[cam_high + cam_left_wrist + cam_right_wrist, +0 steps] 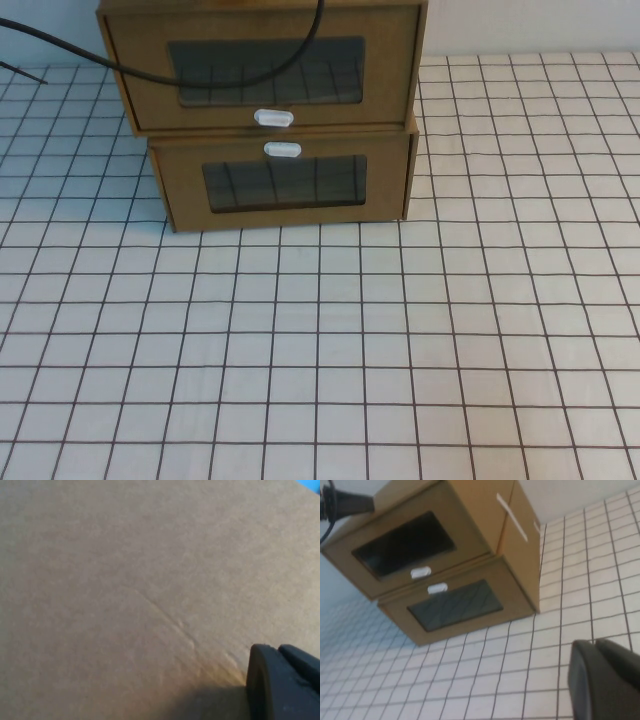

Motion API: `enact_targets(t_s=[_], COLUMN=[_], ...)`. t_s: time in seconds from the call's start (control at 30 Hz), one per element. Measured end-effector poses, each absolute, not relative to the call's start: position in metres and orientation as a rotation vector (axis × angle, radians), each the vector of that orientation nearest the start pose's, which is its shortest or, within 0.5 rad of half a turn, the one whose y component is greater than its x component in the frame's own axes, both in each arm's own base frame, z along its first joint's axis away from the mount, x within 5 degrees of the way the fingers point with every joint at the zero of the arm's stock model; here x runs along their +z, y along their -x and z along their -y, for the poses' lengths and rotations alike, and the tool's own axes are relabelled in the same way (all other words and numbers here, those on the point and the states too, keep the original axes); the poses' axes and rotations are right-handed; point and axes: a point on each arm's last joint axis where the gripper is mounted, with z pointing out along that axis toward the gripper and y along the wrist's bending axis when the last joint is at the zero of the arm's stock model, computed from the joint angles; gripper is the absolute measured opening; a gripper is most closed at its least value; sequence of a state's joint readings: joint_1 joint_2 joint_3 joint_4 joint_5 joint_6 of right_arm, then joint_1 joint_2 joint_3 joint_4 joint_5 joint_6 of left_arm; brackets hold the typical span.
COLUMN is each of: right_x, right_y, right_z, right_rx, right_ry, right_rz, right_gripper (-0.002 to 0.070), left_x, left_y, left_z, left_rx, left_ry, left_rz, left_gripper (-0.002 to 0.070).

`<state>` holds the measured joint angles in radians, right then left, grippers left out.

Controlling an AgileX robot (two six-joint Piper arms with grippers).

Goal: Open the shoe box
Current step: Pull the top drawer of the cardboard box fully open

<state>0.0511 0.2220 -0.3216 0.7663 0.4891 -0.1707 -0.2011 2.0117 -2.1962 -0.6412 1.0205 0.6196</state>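
Brown cardboard shoe boxes stand stacked at the far side of the white gridded bench [320,360]. The upper shoe box [262,65] overhangs the lower shoe box [283,180] slightly. Each has a dark window front and a white oval pull [273,117], and both fronts look closed. A black cable [60,43] drapes across the upper one. The left pincer [280,680] sits close against a plain cardboard face; whether it is wide or narrow I cannot tell. The right pincer [600,675], closed on nothing, hangs above the bench, apart from the boxes on their right.
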Motion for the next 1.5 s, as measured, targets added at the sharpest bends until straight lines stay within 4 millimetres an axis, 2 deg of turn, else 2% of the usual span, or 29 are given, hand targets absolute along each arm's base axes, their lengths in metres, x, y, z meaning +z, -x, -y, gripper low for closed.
enact_targets(t_s=[0.23, 0.43, 0.63, 0.8, 0.93, 1.07, 1.17, 1.3, 1.5], right_x=[0.307, 0.326, 0.332, 0.329, 0.328, 0.326, 0.323, 0.316, 0.306], right_y=[-0.093, -0.139, -0.177, -0.202, -0.215, -0.221, -0.224, -0.229, -0.238], right_z=[-0.044, -0.052, -0.076, -0.121, -0.164, -0.208, -0.234, -0.260, -0.288], right_rx=[0.672, 0.656, 0.678, 0.643, 0.521, 0.316, 0.131, -0.107, -0.225], right_ry=[0.031, 0.211, 0.405, 0.615, 0.798, 0.948, 1.000, 1.084, 1.160], right_rz=[-2.020, -2.175, -2.244, -2.315, -2.330, -2.288, -2.217, -2.015, -1.767], right_gripper=[-0.0013, -0.0014, -0.0014, -0.0013, -0.0014, -0.0014, -0.0014, -0.0014, -0.0001], left_x=[0.401, 0.401, 0.401, 0.402, 0.401, 0.401, 0.401, 0.401, 0.401], left_y=[-0.437, -0.437, -0.437, -0.437, -0.437, -0.436, -0.436, -0.436, -0.436], left_z=[0.136, 0.135, 0.135, 0.135, 0.136, 0.136, 0.136, 0.136, 0.136], left_rx=[-0.552, -0.548, -0.548, -0.548, -0.549, -0.552, -0.553, -0.555, -0.560], left_ry=[-0.763, -0.764, -0.765, -0.765, -0.766, -0.766, -0.765, -0.762, -0.756], left_rz=[-2.032, -2.033, -2.034, -2.032, -2.034, -2.038, -2.039, -2.040, -2.045], left_gripper=[-0.0002, -0.0002, -0.0002, -0.0002, -0.0002, -0.0002, -0.0002, -0.0002, -0.0002])
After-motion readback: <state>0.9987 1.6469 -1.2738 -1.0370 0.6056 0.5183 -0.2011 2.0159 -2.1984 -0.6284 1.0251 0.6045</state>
